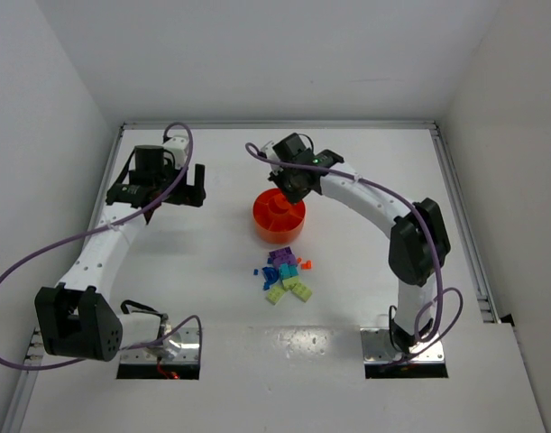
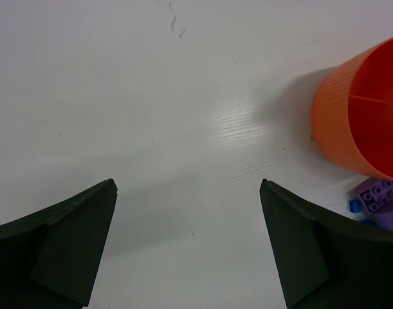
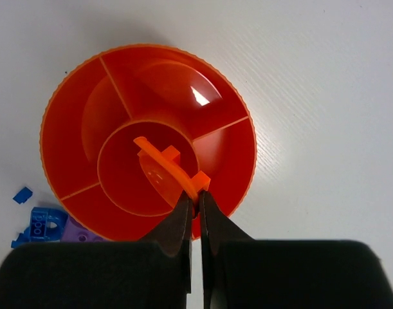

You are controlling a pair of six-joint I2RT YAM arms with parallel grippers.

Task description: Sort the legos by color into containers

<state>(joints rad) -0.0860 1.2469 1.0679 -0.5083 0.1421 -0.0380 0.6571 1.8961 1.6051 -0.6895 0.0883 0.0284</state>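
The round orange bowl (image 1: 277,217) stands at mid table; in the right wrist view its rim (image 3: 67,84) rings a centre well and divided sections. My right gripper (image 3: 197,198) is shut on a curved orange lego piece (image 3: 167,164) and holds it above the centre well. The other legos (image 1: 287,274), purple, blue, teal, yellow-green and orange, lie in a heap just in front of the bowl. My left gripper (image 2: 188,187) is open and empty over bare table to the left of the bowl (image 2: 363,116).
A purple lego (image 2: 378,193) and blue bits (image 2: 355,206) lie beside the bowl in the left wrist view. A blue lego (image 3: 40,225) and a small blue chip (image 3: 22,194) lie at the bowl's lower left. White walls enclose the table.
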